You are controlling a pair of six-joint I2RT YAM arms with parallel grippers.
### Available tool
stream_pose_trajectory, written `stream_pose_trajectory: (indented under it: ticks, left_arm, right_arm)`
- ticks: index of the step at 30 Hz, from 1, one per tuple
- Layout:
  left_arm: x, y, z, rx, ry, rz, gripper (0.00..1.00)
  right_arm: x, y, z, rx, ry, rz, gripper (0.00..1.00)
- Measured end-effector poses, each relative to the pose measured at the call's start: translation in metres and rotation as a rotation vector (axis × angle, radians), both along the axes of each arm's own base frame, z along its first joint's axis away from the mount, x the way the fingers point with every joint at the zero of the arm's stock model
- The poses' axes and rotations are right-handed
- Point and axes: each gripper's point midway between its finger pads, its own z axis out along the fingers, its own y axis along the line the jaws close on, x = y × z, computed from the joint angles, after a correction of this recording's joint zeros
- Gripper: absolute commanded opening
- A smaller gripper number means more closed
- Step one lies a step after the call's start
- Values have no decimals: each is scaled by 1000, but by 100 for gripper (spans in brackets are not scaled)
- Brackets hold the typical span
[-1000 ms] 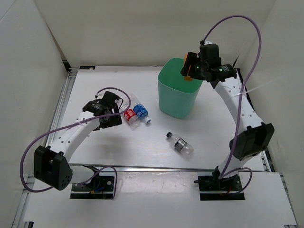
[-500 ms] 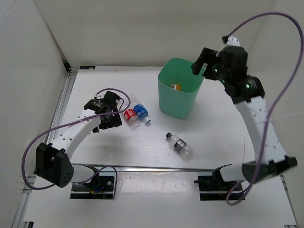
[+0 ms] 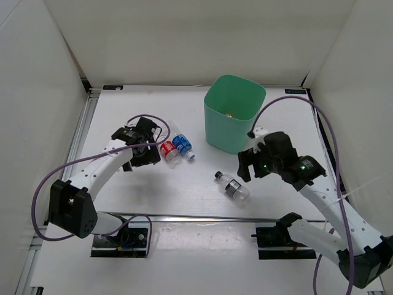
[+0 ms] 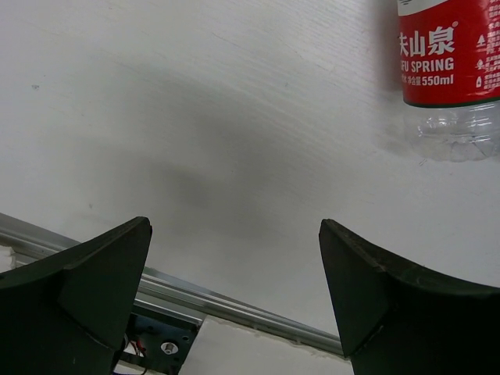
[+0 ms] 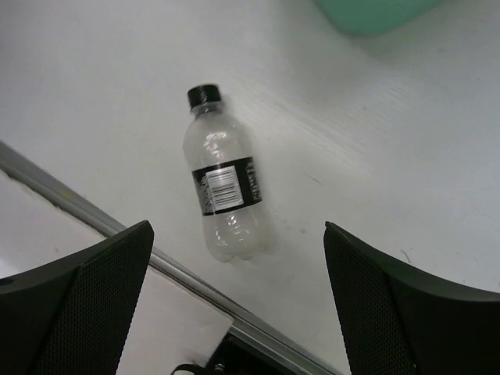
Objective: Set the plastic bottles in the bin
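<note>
Mint-green bin (image 3: 228, 132) standing at far side of table (image 3: 184, 196) | right pincer (image 5: 237, 234) hovering open-jawed over black-capped bottle (image 5: 224, 191) near front rail (image 3: 184, 216) | left pincer (image 4: 234, 226) spreading empty beside red-labelled bottle (image 4: 449, 51)

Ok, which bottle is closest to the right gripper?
The black-capped, dark-labelled bottle, alone by the right gripper; the red-label bottle and blue-label bottle lie by the left gripper.

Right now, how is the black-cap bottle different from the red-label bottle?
The black-cap bottle wears a dark band with a barcode; the red-label bottle wears a red band with white writing. The black-cap bottle lies alone, while the red-label bottle lies right beside the blue-label bottle. Both are clear plastic, lying on their sides on the table, outside the bin.
</note>
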Motion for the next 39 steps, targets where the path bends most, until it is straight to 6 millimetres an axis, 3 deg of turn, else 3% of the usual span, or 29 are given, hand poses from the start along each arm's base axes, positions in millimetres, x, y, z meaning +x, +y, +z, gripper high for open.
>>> stream_pose_trajectory:
  ticks: [6, 14, 27, 32, 36, 39]
  left_arm:
    - [1, -5, -5, -17, 25, -3, 100]
    - [1, -9, 0, -37, 25, 0, 100]
    - [-14, -6, -3, -55, 42, 31, 100]
    - [-14, -7, -5, -54, 47, 33, 100]
    - [-13, -7, -8, -49, 60, 32, 100]
    - [-13, -7, -8, -49, 61, 30, 100]
  right_arm:
    - [-23, 23, -41, -109, 12, 250, 93]
    - [-23, 39, -93, -183, 106, 372, 89]
    - [-29, 54, -138, -181, 151, 446, 85]
    - [-40, 49, -157, -251, 168, 474, 69]
    - [-35, 44, -158, -288, 149, 449, 43]
    - [-31, 40, -153, -317, 151, 416, 36]
